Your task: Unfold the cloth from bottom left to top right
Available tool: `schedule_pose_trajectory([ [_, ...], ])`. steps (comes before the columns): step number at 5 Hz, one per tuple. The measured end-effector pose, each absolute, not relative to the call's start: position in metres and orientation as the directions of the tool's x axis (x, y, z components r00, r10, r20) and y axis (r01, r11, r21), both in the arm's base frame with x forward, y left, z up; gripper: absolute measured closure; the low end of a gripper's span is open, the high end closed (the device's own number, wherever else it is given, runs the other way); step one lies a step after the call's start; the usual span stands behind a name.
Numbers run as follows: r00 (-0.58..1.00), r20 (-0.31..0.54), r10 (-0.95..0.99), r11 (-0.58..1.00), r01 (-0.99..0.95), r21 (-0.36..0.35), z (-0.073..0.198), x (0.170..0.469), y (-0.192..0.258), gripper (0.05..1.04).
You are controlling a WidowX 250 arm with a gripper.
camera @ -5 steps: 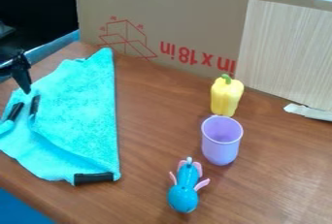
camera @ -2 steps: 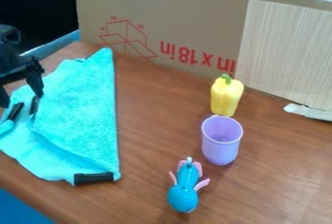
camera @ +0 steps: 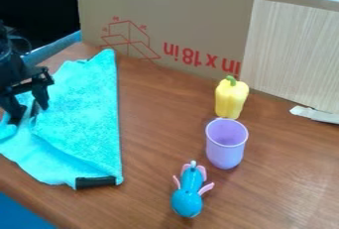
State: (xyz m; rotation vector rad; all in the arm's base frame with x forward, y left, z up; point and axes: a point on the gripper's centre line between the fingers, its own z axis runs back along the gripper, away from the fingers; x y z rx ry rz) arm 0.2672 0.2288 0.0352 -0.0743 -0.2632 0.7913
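Brown wood-grain bench [camera: 159, 134] down below, and across its far side stands a cardboard panel [camera: 192, 20] with red printing, a pale wood-patterned board [camera: 291, 54] up against it on the right! Over on the left lies the turquoise cloth [camera: 86, 109], still the big shape on that side, folded over on itself, its straight edge facing right, one corner pointing to the far side. Look at the near edge: a black strip [camera: 96, 182] sits right there by the corner. And here's the tool [camera: 29, 112], hanging down at the far left over the cloth's left part, fingers spread wide, one to each side! Whether the tips touch the fabric, I can't tell. Well to the right, a yellow pepper [camera: 230, 100] stands upright just beyond an upright lilac cup [camera: 226, 146], and nearer than both, a blue toy [camera: 188, 196] with pink ears lies on the bench.
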Motion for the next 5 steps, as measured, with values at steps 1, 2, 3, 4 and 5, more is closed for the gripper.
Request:
schedule_pose_trajectory([
  [1,0.667,0.204,0.717,0.696,-0.698,-0.167,0.028,0.268,0.225,0.705],
  [2,0.666,0.211,0.716,0.698,-0.696,-0.168,0.027,0.269,0.224,0.908],
  [3,0.675,0.193,0.712,0.702,-0.687,-0.187,0.028,0.269,0.221,1.003],
  [4,0.688,0.165,0.706,0.707,-0.673,-0.219,0.041,0.269,0.214,1.017],
  [5,0.686,0.221,0.693,0.721,-0.656,-0.222,0.071,0.272,0.209,1.017],
])
